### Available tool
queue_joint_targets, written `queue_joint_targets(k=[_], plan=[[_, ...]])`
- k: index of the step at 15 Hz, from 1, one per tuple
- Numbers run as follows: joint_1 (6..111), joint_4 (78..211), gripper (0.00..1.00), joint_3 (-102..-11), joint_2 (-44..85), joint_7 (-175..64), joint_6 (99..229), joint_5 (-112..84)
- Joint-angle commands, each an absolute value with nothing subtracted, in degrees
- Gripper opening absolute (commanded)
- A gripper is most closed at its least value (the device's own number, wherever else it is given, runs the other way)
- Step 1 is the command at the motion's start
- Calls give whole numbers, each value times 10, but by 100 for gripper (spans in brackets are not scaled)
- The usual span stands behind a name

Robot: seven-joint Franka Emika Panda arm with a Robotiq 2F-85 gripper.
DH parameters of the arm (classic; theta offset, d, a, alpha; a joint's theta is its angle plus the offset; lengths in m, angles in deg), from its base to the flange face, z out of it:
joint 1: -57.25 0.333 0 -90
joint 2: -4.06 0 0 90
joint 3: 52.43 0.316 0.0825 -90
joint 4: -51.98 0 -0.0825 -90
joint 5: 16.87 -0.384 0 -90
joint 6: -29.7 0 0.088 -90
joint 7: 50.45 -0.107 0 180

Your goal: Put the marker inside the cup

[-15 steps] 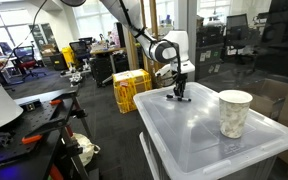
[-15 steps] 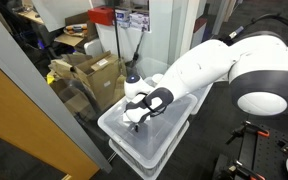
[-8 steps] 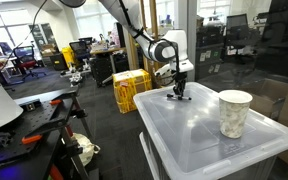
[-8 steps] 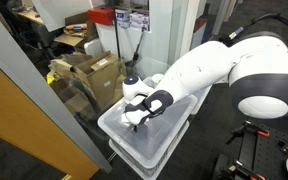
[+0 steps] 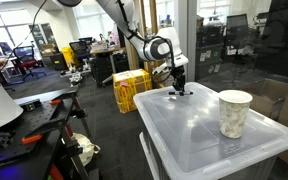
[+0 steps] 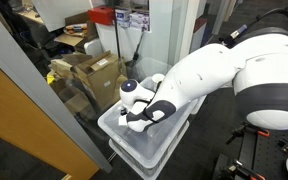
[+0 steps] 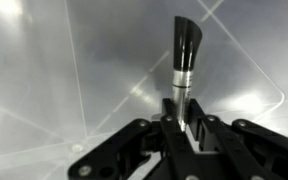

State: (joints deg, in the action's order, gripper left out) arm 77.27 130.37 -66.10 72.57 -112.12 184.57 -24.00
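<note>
The marker (image 7: 184, 62) is pinched around its middle in the clenched gripper (image 7: 184, 126), its cap jutting past the fingertips over the far left of the plastic bin lid (image 5: 189, 128). The grasp looks made. The next move calls for a lift, then a carry right and nearer to the cup (image 5: 234, 113), lining up above its rim.

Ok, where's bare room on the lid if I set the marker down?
Bare lid lies between the gripper, shut on the marker, and the cup, plus the whole near side. It is crowded only right at the cup.
</note>
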Motion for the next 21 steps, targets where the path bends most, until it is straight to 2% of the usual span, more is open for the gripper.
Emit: queue_joint_targets(k=[1,9,21], plan=[[819,1380,5,-706,680,-1182,1883,-214],[911,1459,5,-815,652,-1307,1915,-169],[1041,1529,5,-968,660,-1468,1897,-124]])
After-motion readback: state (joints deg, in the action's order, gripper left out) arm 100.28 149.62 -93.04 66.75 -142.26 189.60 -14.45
